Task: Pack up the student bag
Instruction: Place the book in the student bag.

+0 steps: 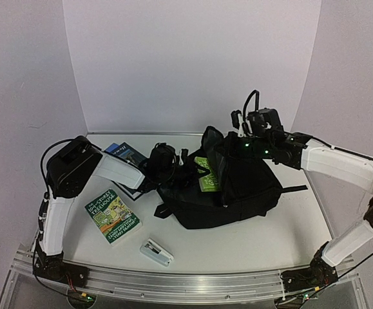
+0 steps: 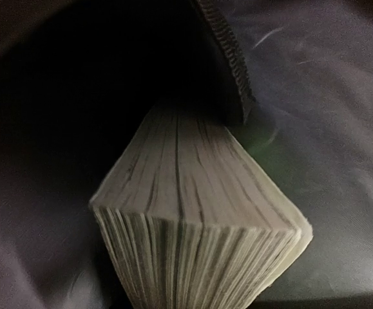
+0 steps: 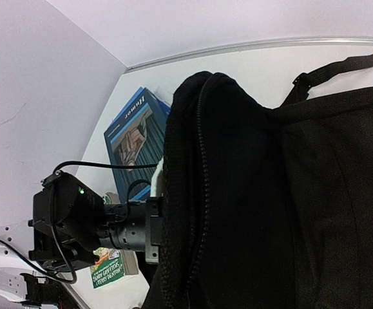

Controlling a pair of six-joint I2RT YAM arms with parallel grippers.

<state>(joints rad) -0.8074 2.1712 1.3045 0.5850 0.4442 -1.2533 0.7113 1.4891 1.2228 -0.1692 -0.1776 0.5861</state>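
**Here, both arms are meeting at the student bag (image 1: pixel 238 199)**

The bag is lying in the middle of the table (image 1: pixel 257 248), its mouth facing left. The left arm is stretching low across from the left, its gripper (image 1: pixel 185 168) clamping a green paperback (image 1: pixel 206 175) whose page edges are poking into the dark opening. The right arm is arching in from the right, its gripper (image 1: pixel 232 140) pinched closed on the bag's raised top flap.

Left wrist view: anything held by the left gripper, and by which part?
A book, apparently gripped at its near end, page edges toward camera, inside the student bag; grip itself unseen.
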